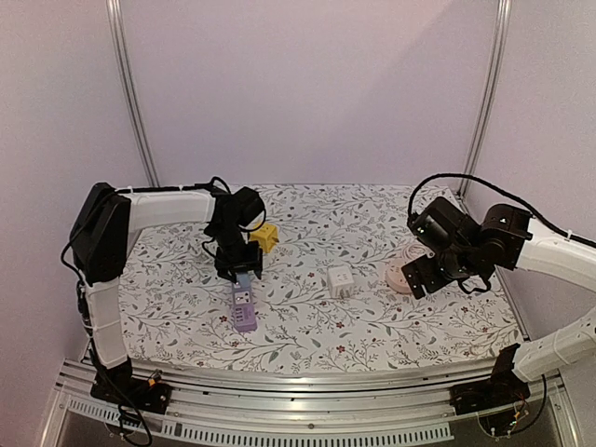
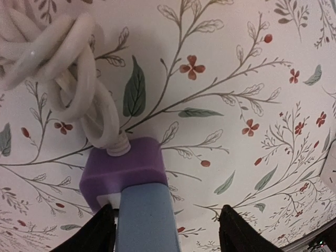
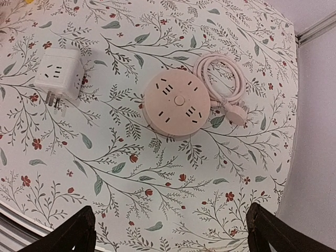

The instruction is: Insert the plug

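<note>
A purple and white power strip (image 1: 244, 303) with a blue plug in it lies on the floral table left of centre. My left gripper (image 1: 240, 272) hangs over its far end. In the left wrist view the blue plug stands between my open fingers, close to the left fingertip (image 2: 102, 231), at the strip's purple end (image 2: 123, 165) with a coiled white cord (image 2: 68, 79). My left gripper (image 2: 168, 231) grips nothing. My right gripper (image 1: 417, 279) (image 3: 170, 231) is open and empty above the table, near a round pink socket (image 3: 177, 102) with its pink cord and plug (image 3: 236, 113).
A white cube adapter with prongs (image 1: 340, 279) (image 3: 58, 76) lies at the table's centre. A yellow block (image 1: 265, 237) sits behind my left gripper. The table's right edge and wall (image 3: 315, 131) are close to the pink socket (image 1: 402, 277).
</note>
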Tool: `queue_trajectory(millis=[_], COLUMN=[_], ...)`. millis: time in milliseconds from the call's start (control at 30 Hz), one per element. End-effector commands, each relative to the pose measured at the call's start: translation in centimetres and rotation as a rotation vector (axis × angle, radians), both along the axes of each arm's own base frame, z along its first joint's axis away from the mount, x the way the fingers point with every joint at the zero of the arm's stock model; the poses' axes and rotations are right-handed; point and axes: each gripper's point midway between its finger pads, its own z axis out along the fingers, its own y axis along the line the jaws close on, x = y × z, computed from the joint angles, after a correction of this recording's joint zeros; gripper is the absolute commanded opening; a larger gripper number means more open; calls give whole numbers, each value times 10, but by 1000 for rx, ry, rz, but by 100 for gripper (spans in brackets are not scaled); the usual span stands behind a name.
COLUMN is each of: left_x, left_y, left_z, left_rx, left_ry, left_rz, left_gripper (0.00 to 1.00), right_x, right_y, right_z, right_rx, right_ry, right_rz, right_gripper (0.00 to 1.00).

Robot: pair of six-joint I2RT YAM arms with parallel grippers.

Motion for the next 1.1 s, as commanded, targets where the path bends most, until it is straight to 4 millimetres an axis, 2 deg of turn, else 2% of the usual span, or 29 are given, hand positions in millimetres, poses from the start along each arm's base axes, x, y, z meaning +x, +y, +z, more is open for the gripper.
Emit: queue_trajectory(millis=[0, 200, 333, 500, 633, 767, 867, 1067], left_x=[0, 5, 1, -12, -36, -70, -97, -148], left_y=[0, 5, 14, 26, 39, 48, 49, 56], left_z=[15, 60, 96, 129, 157, 169, 173, 182], left_rx=[-15, -19, -34, -52, -84, -134, -177, -274], left_ry=[-5, -88, -166, -219, -265, -266, -264, -274], left_rz=[-5, -2, -8, -13, -24, -47, -73, -102], left_gripper=[71, 85, 94, 100, 99, 100, 98, 96], right_x=[-2, 1, 10, 18, 23, 30, 32, 27], right_y=[10, 22, 36, 55, 77, 92, 102, 110], right_z=[3, -3, 6, 3, 3, 8, 2, -27], right_rx=[34, 111, 147, 163, 214, 225, 213, 128], right_ry=[19, 0, -18, -1, 36, 81, 146, 293], right_rz=[10, 22, 33, 55, 64, 29, -5, -84], right_gripper=[99, 99, 99, 99, 99, 99, 99, 99])
